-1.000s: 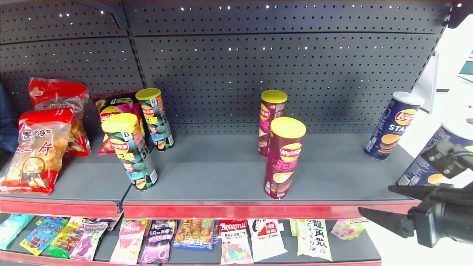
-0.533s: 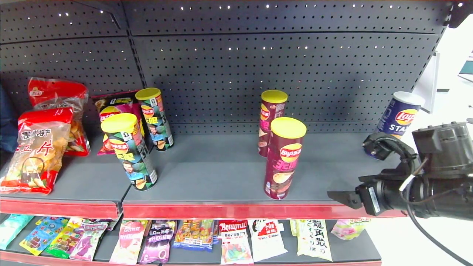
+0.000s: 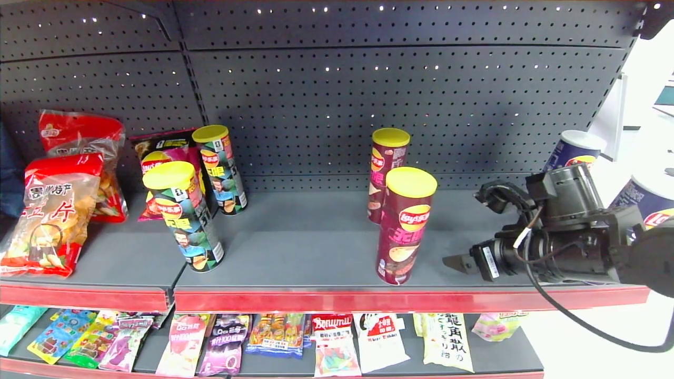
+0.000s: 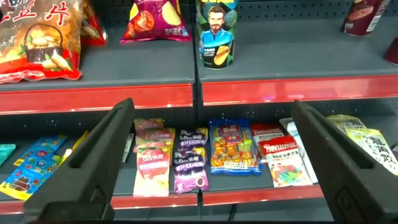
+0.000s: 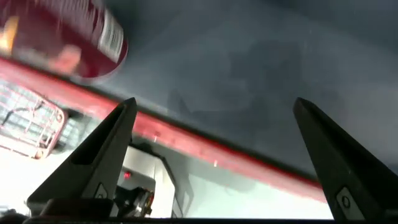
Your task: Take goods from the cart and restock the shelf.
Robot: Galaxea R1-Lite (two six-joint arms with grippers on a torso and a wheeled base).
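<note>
On the upper shelf [image 3: 316, 247] two maroon chip cans stand upright, one at the front [image 3: 405, 226] and one behind it [image 3: 387, 168]. Two blue cans stand at the shelf's right end, the rear one [image 3: 571, 150] and the nearer one [image 3: 650, 202] both partly hidden by my right arm. My right gripper [image 3: 455, 261] hovers low over the shelf's front edge, just right of the front maroon can [image 5: 74, 37], open and empty [image 5: 214, 102]. My left gripper [image 4: 211, 106] is open and empty, facing the lower shelf's packets [image 4: 233, 146].
Two teal-patterned cans [image 3: 184, 221] [image 3: 221, 168] stand left of centre, with a purple bag [image 3: 160, 158] and red snack bags [image 3: 52, 210] further left. The shelf's red front lip [image 3: 342, 300] runs below my right gripper. A wire grid [image 5: 28, 124] lies below that lip.
My right arm has swung left and up from the lower right corner to the shelf's front edge, turning as it went; it now covers parts of both blue cans. The cans have not moved.
</note>
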